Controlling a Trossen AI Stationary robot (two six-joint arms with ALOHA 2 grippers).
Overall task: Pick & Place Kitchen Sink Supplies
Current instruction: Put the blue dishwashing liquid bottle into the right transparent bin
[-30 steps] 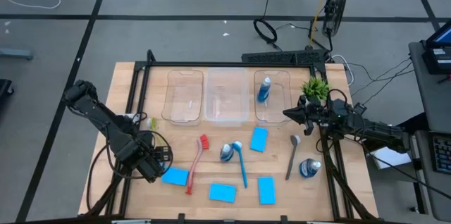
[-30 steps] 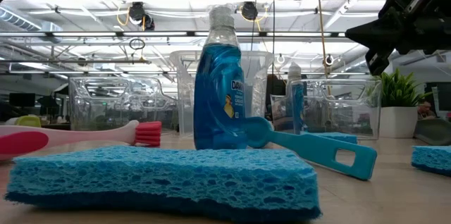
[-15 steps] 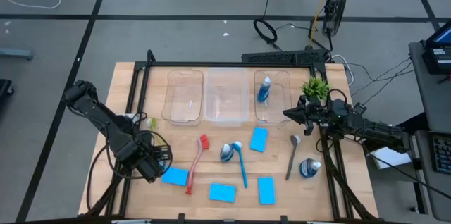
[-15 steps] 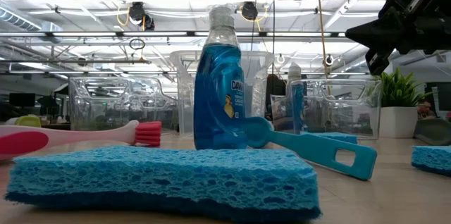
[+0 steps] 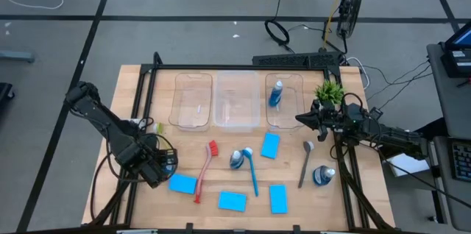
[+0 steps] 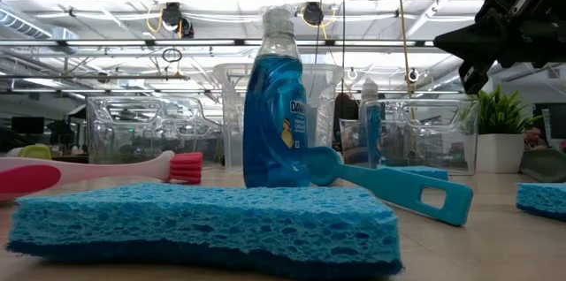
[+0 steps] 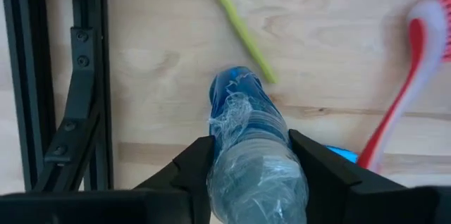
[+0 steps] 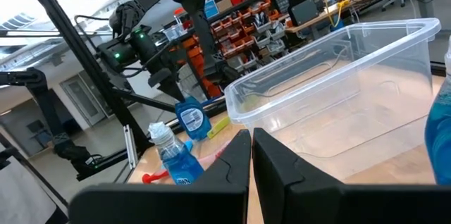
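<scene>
The left gripper (image 7: 243, 164) is squeezing a small blue bottle (image 7: 250, 146) between its two fingers, and the wrist view shows the bottle's body held snug there with the wooden table (image 7: 338, 62) below it. So the step in hand looks like picking up this bottle. In the view from above, the left gripper (image 5: 156, 166) sits at the near left part of the table, with a blue sponge (image 5: 182, 184) just beside it and the red brush (image 5: 205, 169) a little past that. The thin yellow-green brush (image 7: 238, 25) lies on the wood ahead of the fingers. Next, the arm probably needs to lift the bottle well up and carry it away from itself to the clear bin (image 5: 282, 100) that already has one bottle in it, without bumping the red brush on the way. The right gripper (image 5: 300, 118) waits near the little green plant (image 5: 329, 91), and its fingers are pressed together with nothing in them. Compared with a second ago, the left arm has shifted a tiny bit and its fingers have pulled in closer around the bottle. Everything else on the table lies just where it was.
</scene>
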